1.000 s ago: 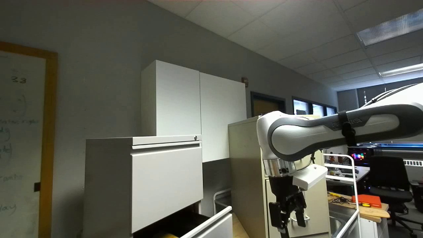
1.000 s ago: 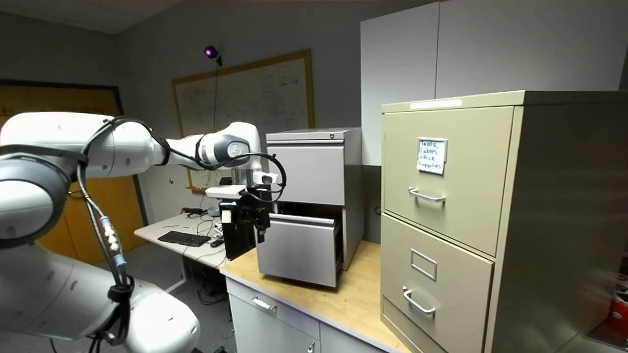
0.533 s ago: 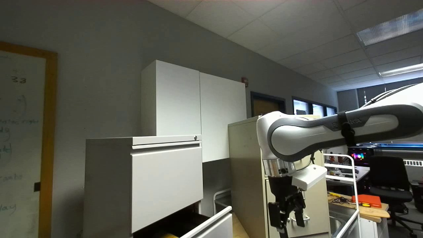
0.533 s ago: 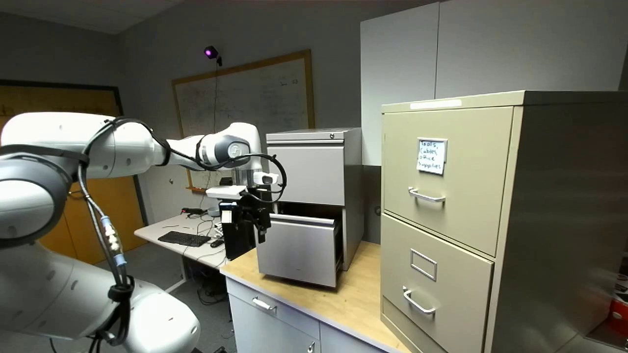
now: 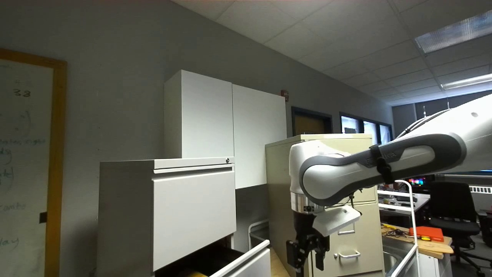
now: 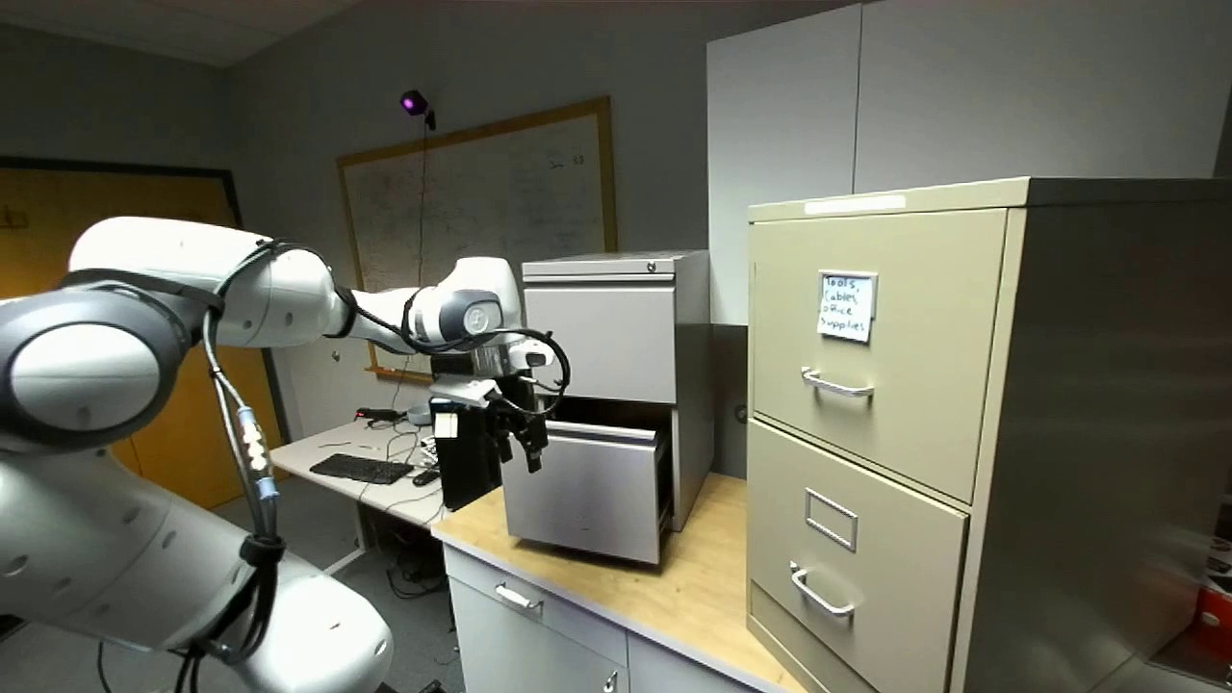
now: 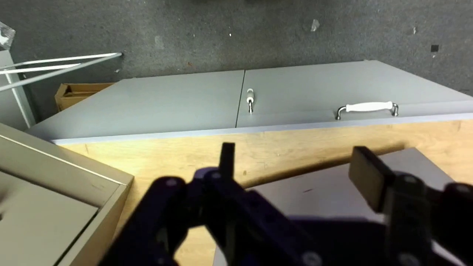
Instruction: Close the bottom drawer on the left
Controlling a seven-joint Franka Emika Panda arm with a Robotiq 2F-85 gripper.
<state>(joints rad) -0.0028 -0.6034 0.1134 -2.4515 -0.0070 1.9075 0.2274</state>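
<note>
Your claw [image 5: 307,261] has its fingers [image 7: 366,181] spread apart, pointing down. In an exterior view, it hangs near the bottom of the frame, right of the middle. The bottom drawer [image 5: 255,267] sticks out of the white cabinet [image 5: 169,215] at the bottom middle there, and you can see a gap between the drawer and your claw. A bit of something yellow [image 5: 195,274] shows inside. In an exterior view, the drawer's front panel [image 6: 582,496] sits just below the middle, above the wooden surface [image 6: 712,549]. The beige filing cabinet [image 6: 914,443] fills the right side.
</note>
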